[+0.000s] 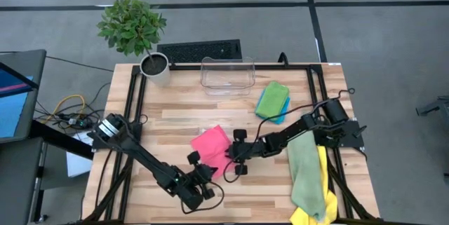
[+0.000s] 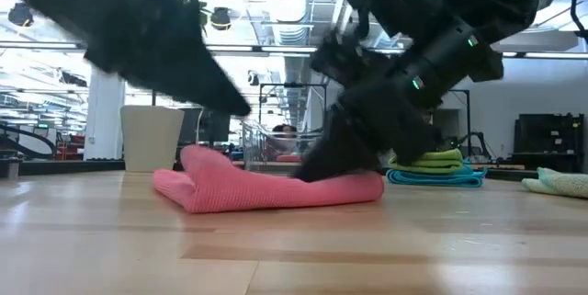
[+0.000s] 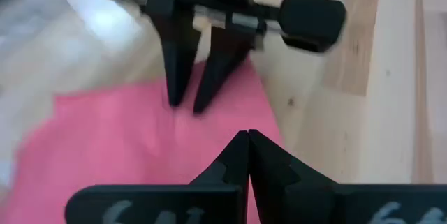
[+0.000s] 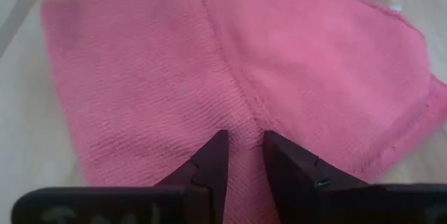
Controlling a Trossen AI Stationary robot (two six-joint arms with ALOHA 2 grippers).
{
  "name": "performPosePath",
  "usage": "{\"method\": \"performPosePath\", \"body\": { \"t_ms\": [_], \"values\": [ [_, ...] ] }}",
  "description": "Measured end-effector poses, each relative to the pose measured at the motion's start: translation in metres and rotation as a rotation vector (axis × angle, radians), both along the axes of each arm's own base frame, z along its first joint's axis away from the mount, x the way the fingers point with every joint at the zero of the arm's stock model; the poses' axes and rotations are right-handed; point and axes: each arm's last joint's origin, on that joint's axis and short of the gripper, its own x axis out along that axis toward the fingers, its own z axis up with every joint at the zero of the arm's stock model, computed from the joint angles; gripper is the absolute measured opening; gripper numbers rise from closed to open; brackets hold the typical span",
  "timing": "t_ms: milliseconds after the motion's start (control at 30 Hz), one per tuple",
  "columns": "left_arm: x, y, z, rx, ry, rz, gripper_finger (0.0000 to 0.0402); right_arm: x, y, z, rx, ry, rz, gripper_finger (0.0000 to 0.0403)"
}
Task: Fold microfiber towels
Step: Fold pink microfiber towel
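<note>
**Both claws at the pink towel**

From table height, the dark arms block only a little of the pink towel, and the right claw's tips are lost against it. The towel lies folded on the wooden table, between the two claws. The left claw, fully closed and empty, sits at the towel's near edge. The right claw presses its tips down on the cloth, slightly parted. Farther back, a green towel lies stacked on a blue one, a sage towel and a yellow one lie beside the right arm's base, and a clear bin stands behind.
</note>
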Motion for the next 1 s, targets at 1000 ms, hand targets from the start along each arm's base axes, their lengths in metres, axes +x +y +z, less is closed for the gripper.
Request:
{"method": "performPosePath", "body": {
  "t_ms": [1000],
  "values": [
    [-0.028, 0.001, -0.053, 0.011, 0.147, 0.082, 0.0, -0.018, 0.018, 0.001, 0.057, -0.395, 0.043, 0.0116]
  ]
}}
